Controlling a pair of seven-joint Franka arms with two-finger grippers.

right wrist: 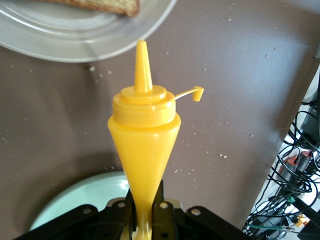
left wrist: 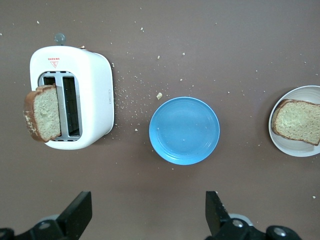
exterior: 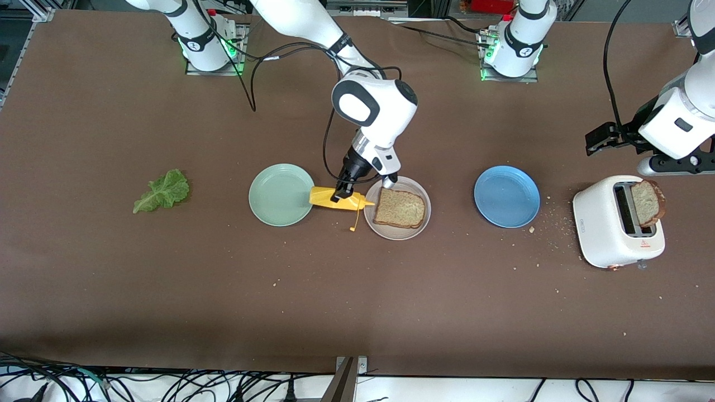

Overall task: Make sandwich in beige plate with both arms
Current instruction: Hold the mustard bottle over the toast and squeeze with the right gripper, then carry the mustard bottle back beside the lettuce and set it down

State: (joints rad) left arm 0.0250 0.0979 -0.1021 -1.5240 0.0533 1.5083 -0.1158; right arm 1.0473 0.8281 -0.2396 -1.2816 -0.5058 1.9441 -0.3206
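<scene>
Toaster (exterior: 614,229) held the second slice under my spread, waiting left gripper (left wrist: 145,220). Right gripper (exterior: 342,192) pinched the mustard bottle (exterior: 335,199), nozzle at the beige plate (exterior: 397,231); carrying appeared underway, letting go next.

bread slice (exterior: 400,209) on the plate (exterior: 397,233), squeeze bottle (exterior: 338,198) just beside it, toaster (exterior: 611,229) well apart.

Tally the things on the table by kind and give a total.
Plates: 3 (mint, beige, blue)
Bread slices: 2 (on the beige plate, in the toaster)
Lettuce: 1
Mustard bottle: 1
Toaster: 1
Total: 8
</scene>
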